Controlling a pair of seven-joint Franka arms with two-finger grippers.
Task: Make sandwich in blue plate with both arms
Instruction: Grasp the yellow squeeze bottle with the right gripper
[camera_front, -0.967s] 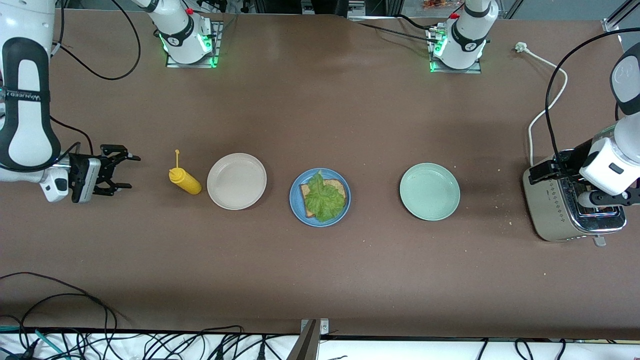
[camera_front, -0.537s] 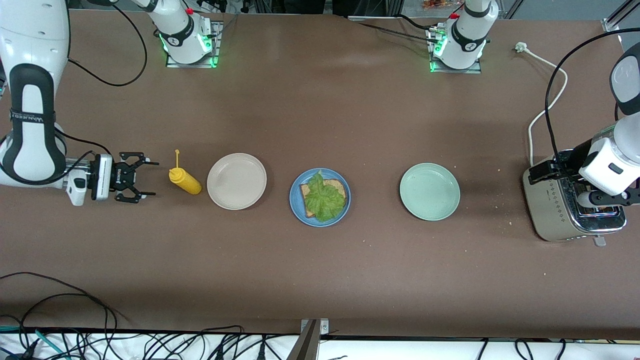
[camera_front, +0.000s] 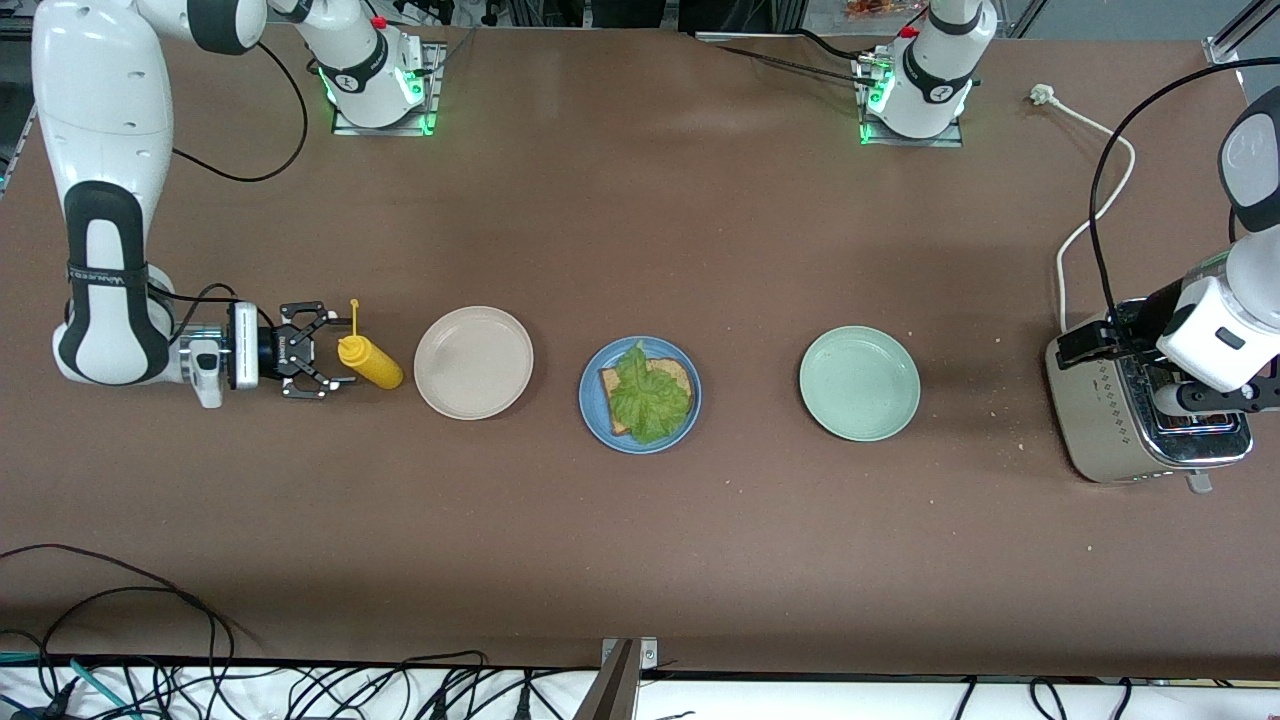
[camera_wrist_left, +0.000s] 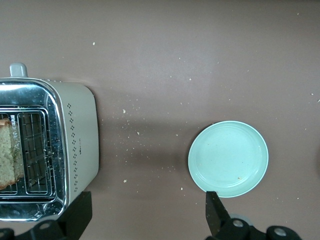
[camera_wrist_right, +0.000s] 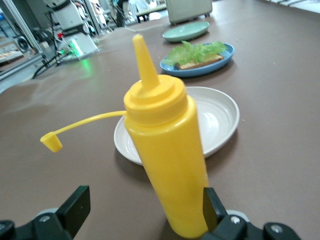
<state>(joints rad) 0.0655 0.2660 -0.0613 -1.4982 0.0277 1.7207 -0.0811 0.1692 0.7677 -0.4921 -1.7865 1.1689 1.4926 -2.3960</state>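
The blue plate (camera_front: 592, 384) sits mid-table and holds a brown bread slice (camera_front: 680, 374) with a green lettuce leaf (camera_front: 648, 400) on top; both also show in the right wrist view, the plate (camera_wrist_right: 223, 55) and the lettuce (camera_wrist_right: 195, 50). My right gripper (camera_front: 325, 352) is low at the right arm's end of the table. It is open, and its fingers (camera_wrist_right: 75, 202) are just short of an upright yellow squeeze bottle (camera_wrist_right: 170, 150). My left gripper (camera_wrist_left: 147, 215) hangs open and empty above the toaster (camera_front: 1130, 430).
A beige-white plate (camera_front: 473, 362) lies between the yellow bottle (camera_front: 372, 362) and the blue plate. A pale green plate (camera_front: 859, 383) lies toward the left arm's end. A bread slice (camera_wrist_left: 9, 157) stands in a toaster slot. The bottle's cap dangles on its tether (camera_wrist_right: 52, 141).
The right arm has swung along the table toward the yellow bottle, and its open fingers are now just short of the bottle. The left arm has stayed still above the toaster.
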